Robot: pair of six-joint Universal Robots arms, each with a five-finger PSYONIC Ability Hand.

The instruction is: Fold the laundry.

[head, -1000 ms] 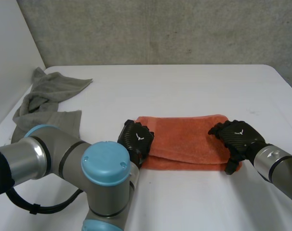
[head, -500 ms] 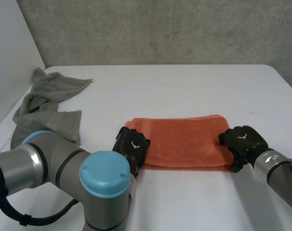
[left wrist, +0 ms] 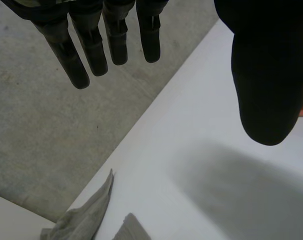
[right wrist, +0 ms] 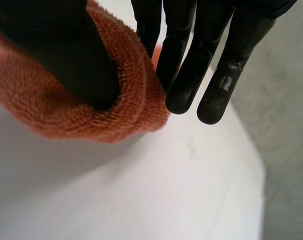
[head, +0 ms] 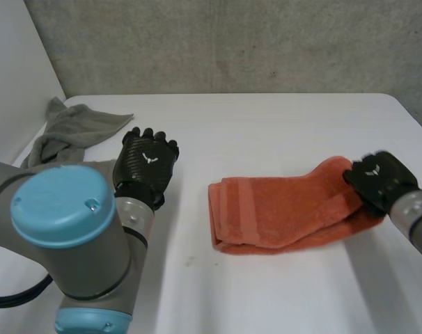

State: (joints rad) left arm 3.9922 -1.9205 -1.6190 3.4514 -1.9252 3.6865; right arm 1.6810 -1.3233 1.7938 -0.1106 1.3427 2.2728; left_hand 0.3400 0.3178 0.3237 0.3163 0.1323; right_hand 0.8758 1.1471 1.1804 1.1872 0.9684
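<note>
Right of centre on the white table (head: 267, 125) lies the folded orange towel (head: 274, 216); your right hand (head: 379, 182) pinches its right end between thumb and fingers; your left hand (head: 147, 163) hovers empty, fingers straight; the terry looks soft, light, limp; grip doubled edges, not one layer.

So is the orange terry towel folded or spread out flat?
Folded: the orange towel shows stacked layers at one end; the right hand pinches the other.

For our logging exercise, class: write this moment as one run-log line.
left hand: open, above table | right hand: pinches end of orange towel | orange towel: folded | grey towel: crumpled, table corner
</note>
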